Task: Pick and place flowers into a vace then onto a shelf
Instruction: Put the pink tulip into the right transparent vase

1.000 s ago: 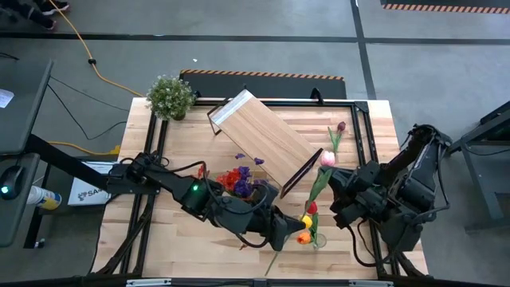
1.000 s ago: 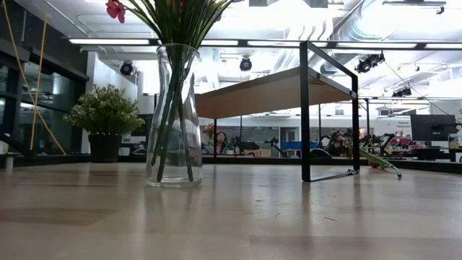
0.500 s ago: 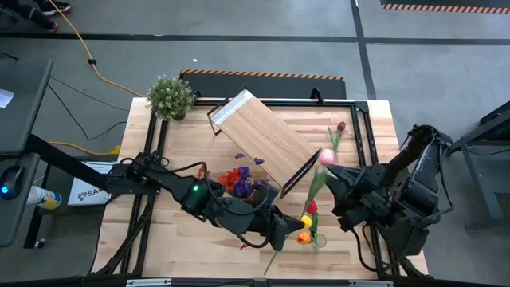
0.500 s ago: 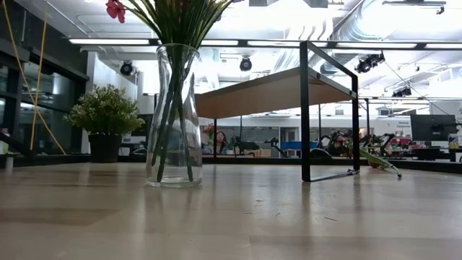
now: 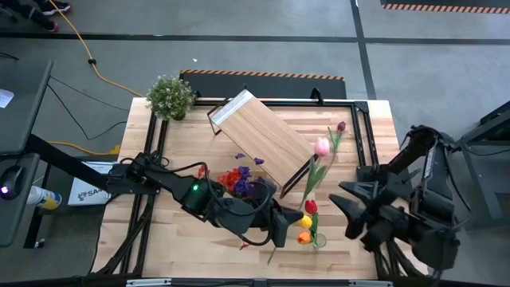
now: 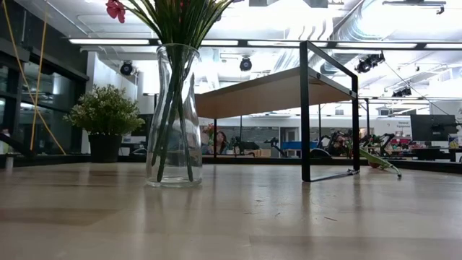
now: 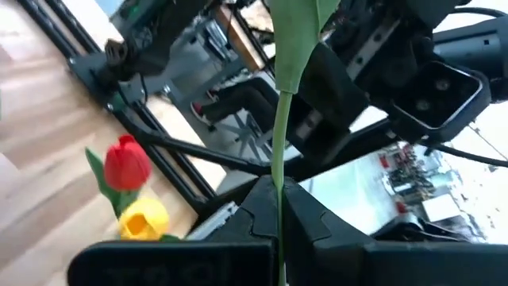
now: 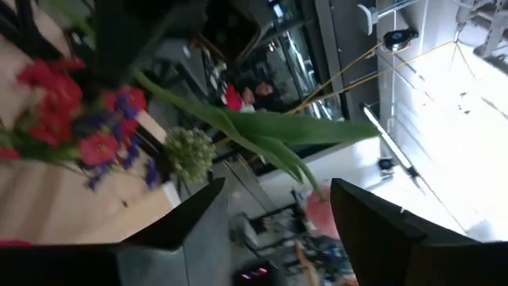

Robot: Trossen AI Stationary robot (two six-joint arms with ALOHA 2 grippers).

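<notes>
Flowers (image 5: 309, 214) stood in the vase (image 6: 173, 115) at six o'clock of the shelf (image 5: 263, 142). My left gripper (image 7: 279, 208) was clamped on the pink tulip's stem (image 7: 279, 119); my right gripper (image 5: 358, 209) stood open at three o'clock, holding nothing.

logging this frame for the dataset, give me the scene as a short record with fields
left gripper: shut on the long green stem of the pink tulip, near the table's front edge
right gripper: open, clear of the tulip, at the table's right side
vase: clear glass vase upright on the light plank table, holding red and purple flowers
shelf: light-wood shelf with black metal legs at table centre, nothing on it
loose flowers: dark maroon tulip lying right of the shelf
other: bushy green potted plant at the back left corner
</notes>
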